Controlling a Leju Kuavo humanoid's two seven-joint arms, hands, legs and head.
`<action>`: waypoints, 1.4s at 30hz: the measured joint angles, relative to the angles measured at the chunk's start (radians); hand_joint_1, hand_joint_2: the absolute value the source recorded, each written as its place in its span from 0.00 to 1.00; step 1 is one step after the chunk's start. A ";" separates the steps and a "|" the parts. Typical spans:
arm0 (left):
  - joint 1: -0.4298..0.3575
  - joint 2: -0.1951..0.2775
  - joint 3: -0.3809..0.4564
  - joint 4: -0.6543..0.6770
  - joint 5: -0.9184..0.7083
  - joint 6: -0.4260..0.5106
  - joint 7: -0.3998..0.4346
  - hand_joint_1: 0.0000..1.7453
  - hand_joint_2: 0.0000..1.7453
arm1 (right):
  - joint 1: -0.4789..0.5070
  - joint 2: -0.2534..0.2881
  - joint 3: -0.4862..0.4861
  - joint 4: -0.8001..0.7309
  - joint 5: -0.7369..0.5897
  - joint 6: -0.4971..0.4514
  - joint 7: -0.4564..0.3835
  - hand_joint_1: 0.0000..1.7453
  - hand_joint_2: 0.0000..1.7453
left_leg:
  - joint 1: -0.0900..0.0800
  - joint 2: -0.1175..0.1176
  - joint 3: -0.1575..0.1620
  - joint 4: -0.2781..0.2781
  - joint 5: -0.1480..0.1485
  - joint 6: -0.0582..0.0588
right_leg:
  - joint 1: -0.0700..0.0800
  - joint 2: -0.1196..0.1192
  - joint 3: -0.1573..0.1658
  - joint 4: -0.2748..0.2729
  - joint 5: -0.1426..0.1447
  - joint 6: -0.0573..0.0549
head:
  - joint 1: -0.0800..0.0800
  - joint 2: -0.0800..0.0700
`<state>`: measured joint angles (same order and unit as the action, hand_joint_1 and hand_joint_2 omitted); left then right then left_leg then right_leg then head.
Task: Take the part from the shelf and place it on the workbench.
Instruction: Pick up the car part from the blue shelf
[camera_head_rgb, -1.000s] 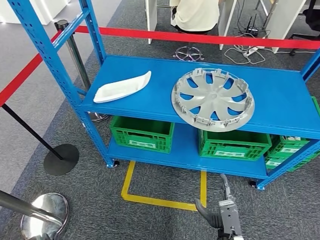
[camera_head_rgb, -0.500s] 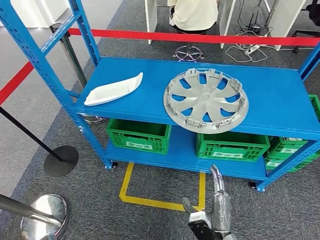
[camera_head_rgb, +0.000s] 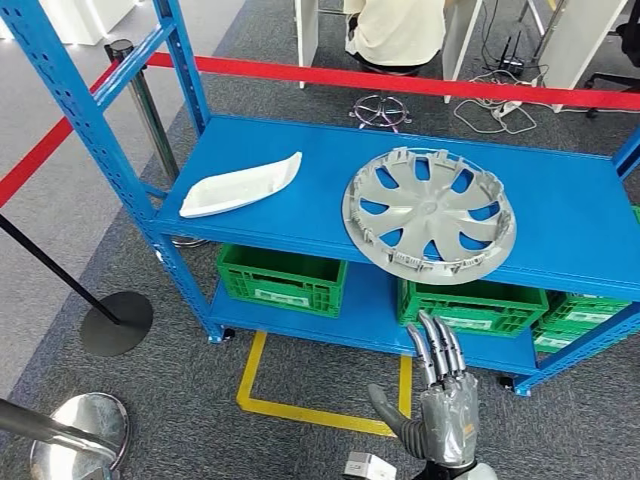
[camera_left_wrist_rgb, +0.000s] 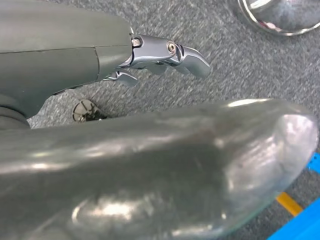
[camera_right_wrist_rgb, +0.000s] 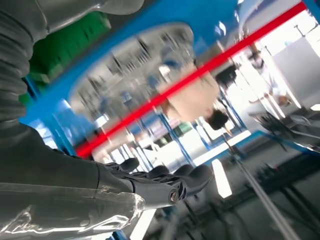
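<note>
Head view: the hubcap (camera_head_rgb: 429, 214) lies flat on the top level of the shelf (camera_head_rgb: 573, 215), its near rim at the shelf's front edge. A white tray (camera_head_rgb: 239, 184) lies on the same level, well apart from the hubcap, toward the shelf's far-left post. Green crates (camera_head_rgb: 281, 279) sit on the shelf's lower level. The right hand (camera_head_rgb: 440, 400) is raised in front of the shelf, below the hubcap, fingers (camera_head_rgb: 436, 345) straight and apart, holding nothing and touching nothing. A person sits beyond the shelf, past a red barrier.

Left wrist view: the left hand (camera_left_wrist_rgb: 166, 52) hangs over grey carpet, fingers loose, nothing in them.

Right wrist view: blurred; the right hand's fingers (camera_right_wrist_rgb: 177, 182) lie extended and empty, with the hubcap (camera_right_wrist_rgb: 132, 62) ahead on the shelf.

By my judgement the task has barely begun: the part is untouched on the shelf, so reach, grasp, carry and placing on the workbench all remain.
</note>
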<state>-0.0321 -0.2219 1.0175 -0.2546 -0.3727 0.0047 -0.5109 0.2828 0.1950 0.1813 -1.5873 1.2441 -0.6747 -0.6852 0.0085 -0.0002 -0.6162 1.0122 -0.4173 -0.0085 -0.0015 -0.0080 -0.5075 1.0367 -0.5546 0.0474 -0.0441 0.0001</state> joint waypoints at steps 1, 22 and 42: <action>-0.001 0.000 0.000 0.000 -0.004 0.001 0.001 0.00 0.00 | 0.001 0.001 -0.002 -0.016 0.025 -0.002 0.002 0.00 1.00 | 0.001 -0.001 0.006 -0.001 -0.003 0.007 | 0.000 0.001 -0.014 0.035 -0.020 0.004 | 0.003 0.000; -0.010 0.016 0.000 0.017 -0.105 -0.011 0.030 0.00 0.00 | -0.039 -0.129 -0.001 -0.151 0.325 -0.018 0.230 0.00 1.00 | 0.003 -0.012 -0.095 0.250 -0.115 -0.038 | -0.010 0.006 -0.032 -0.029 0.083 -0.037 | -0.004 0.000; -0.014 0.021 0.017 0.024 -0.153 -0.026 0.033 0.00 0.00 | -0.460 -0.485 0.949 0.363 0.326 -0.017 1.167 0.00 1.00 | 0.000 -0.023 0.095 -0.008 -0.067 0.014 | 0.000 0.011 -0.115 -0.002 0.145 -0.010 | 0.004 0.000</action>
<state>-0.0462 -0.2014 1.0347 -0.2307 -0.5261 -0.0214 -0.4784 -0.1772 -0.2898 1.1305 -1.2247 1.5701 -0.6920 0.4815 0.0084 -0.0232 -0.5215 1.0043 -0.4847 0.0056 -0.0010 0.0034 -0.6228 1.0352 -0.4091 0.0370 -0.0402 0.0000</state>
